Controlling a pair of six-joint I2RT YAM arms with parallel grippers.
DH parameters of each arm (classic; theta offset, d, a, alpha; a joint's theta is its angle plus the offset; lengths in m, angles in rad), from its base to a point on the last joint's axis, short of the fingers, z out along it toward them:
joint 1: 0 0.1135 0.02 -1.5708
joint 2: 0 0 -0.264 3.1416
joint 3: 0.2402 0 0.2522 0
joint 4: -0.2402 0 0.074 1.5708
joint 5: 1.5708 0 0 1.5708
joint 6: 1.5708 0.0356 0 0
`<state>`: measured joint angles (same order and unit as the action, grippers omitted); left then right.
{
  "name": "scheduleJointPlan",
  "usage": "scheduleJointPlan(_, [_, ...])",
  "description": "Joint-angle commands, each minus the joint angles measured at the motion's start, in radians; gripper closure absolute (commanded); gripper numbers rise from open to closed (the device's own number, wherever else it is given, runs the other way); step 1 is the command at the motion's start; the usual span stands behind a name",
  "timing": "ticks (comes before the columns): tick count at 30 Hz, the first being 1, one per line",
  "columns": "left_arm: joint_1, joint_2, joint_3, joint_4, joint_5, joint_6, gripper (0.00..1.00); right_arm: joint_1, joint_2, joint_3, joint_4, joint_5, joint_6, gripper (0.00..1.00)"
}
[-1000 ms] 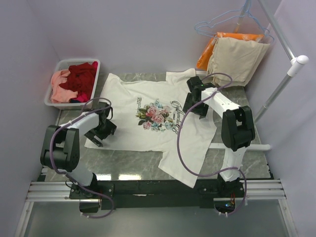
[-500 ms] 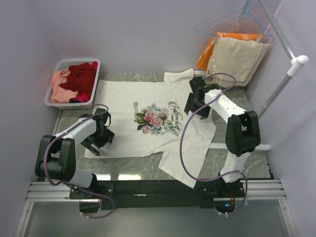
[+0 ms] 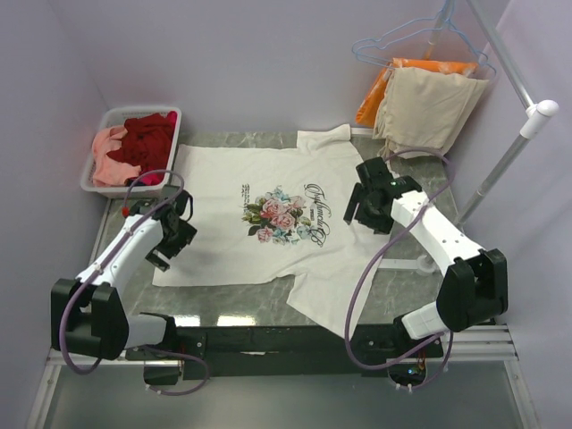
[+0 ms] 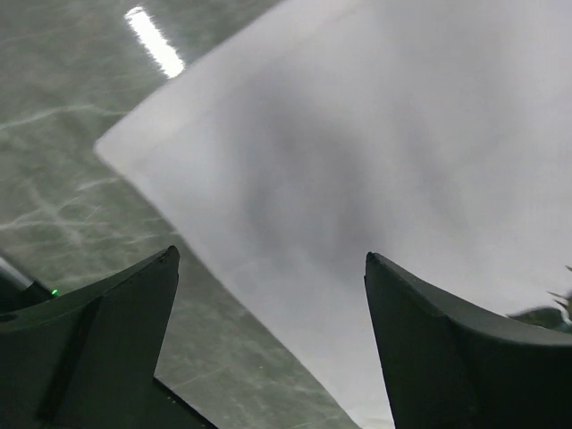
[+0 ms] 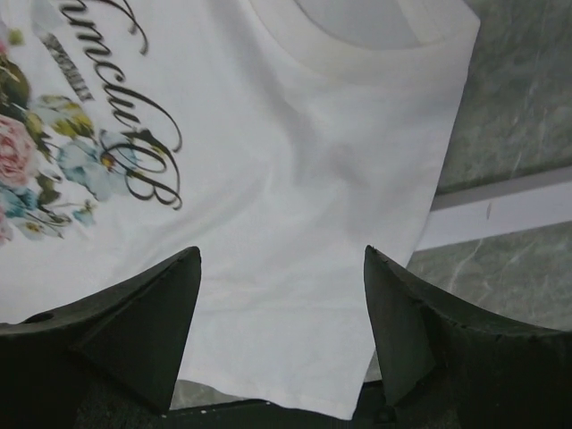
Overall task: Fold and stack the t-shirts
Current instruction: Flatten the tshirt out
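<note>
Dark script lettering [image 5: 134,134] on the white t-shirt [image 5: 313,223] is not legible.

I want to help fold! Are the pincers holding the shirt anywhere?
No. The left pincer and right pincer are open over the shirt, holding nothing.

One white tee [image 3: 268,179], one basket [image 3: 136,111] — two hung cloths [image 3: 429,107].

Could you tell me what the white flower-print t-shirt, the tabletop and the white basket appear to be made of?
White flower-print t-shirt: soft matte knit, probably cotton; it lies limp with wrinkles. Grey-green tabletop: polished stone or marble-look laminate; veined, with glare streaks. White basket: likely rigid plastic; smooth moulded rim.
</note>
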<state>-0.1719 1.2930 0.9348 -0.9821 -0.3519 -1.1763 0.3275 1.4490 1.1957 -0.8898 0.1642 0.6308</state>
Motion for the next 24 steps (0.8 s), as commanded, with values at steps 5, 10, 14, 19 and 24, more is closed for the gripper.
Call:
scheduleJointPlan(5, [-0.001, -0.08, -0.051, -0.207, -0.153, -0.192, 0.18, 0.062, -0.053, -0.107, 0.015, -0.038, 0.036, 0.21])
scheduleJointPlan(10, [0.006, -0.061, -0.088, -0.195, -0.101, -0.237, 0.28, 0.082, -0.073, -0.171, 0.038, -0.055, 0.04, 0.2])
scheduleJointPlan(14, [0.026, -0.069, -0.158, -0.142, -0.016, -0.241, 0.39, 0.084, -0.087, -0.188, 0.043, -0.051, 0.027, 0.2])
scheduleJointPlan(19, [0.083, -0.115, -0.212, -0.095, 0.027, -0.227, 0.42, 0.082, -0.096, -0.214, 0.069, -0.078, 0.012, 0.2])
scheduleJointPlan(24, [0.146, -0.129, -0.206, -0.095, -0.015, -0.189, 0.42, 0.084, -0.072, -0.22, 0.084, -0.111, 0.007, 0.2])
